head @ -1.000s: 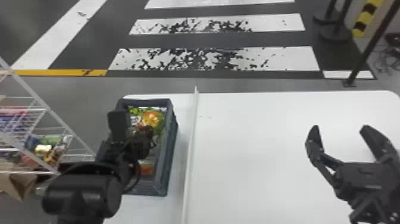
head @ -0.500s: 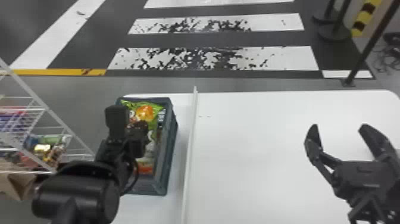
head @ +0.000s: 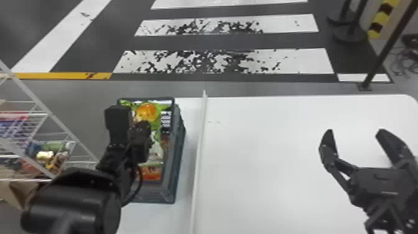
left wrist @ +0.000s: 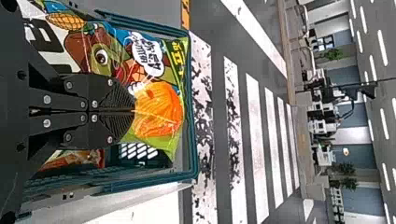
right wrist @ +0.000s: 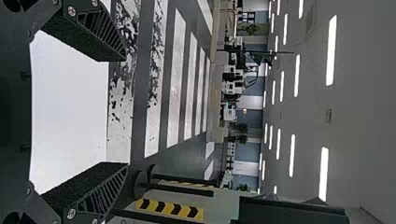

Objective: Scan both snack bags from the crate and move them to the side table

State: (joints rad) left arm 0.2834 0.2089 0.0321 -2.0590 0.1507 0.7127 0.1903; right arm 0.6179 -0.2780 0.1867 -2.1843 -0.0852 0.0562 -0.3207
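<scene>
- Green glossy film on the snack bag [left wrist: 161,126], printed with orange and cartoon patches; we judged it light, puffy, soft and a bit slippery
- Contents probably crisp, so we rated it fragile: a hard squeeze could crush pieces or pop the film
- Left gripper [left wrist: 132,112] had its fingers together at the bag's face; we took it as pinching a thin fold of film
- Bag sat at the mouth of the crate [head: 174,149], inside the rim as far as we saw; we couldn't tell its clearance from the bottom
- Better hold, we thought: a flat sealed edge or a deeper fold, since a shallow pinch could slide off or let the bag swing
- Red-orange packet [head: 149,174] lay lower in the crate; we guessed it was the second bag, similar film, similar light touch
- Crate looked like stiff moulded plastic, dark teal, boxy, with slotted walls; we'd expect bag corners to snag on that rim
- Right gripper [head: 355,133] waited over the white table [head: 273,161], fingers wide apart, nothing between; we saw ribbed dark pads, good for slick film
- Tabletop smooth, hard, matt white, rounded corner; we noted a thin straight white divider [head: 199,146] beside the crate
- Rack [head: 46,110] of thin pale wire off to the left, slanted frame
</scene>
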